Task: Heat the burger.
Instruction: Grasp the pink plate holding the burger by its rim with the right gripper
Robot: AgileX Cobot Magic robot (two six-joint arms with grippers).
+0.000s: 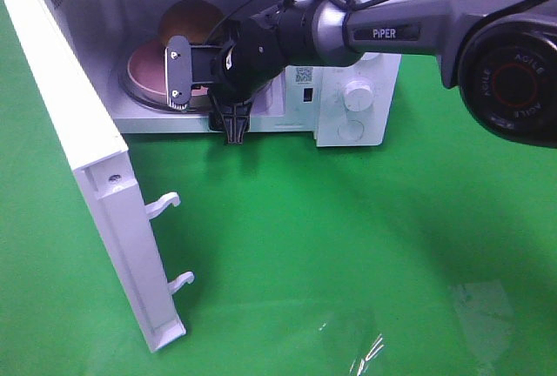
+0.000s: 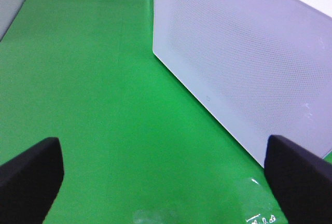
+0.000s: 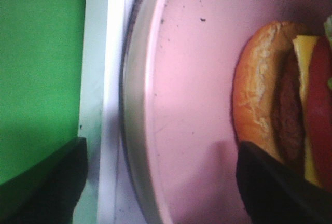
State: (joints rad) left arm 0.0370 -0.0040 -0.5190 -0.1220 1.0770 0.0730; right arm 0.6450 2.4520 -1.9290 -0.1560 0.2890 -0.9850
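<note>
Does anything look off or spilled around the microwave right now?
Nothing stands out. The layered golden-brown burger sits intact on the round pink plate inside the white microwave, its door wide open. Only a few small dark specks mark the plate.

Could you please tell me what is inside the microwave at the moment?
Inside the microwave, a pink plate carries the burger. The right tool, open at the doorway, covers the right part of the cavity, so whatever lies there cannot be seen.

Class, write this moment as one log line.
golden-bun burger on round pink plate in white microwave; door open; right claw open; left claw open
</note>
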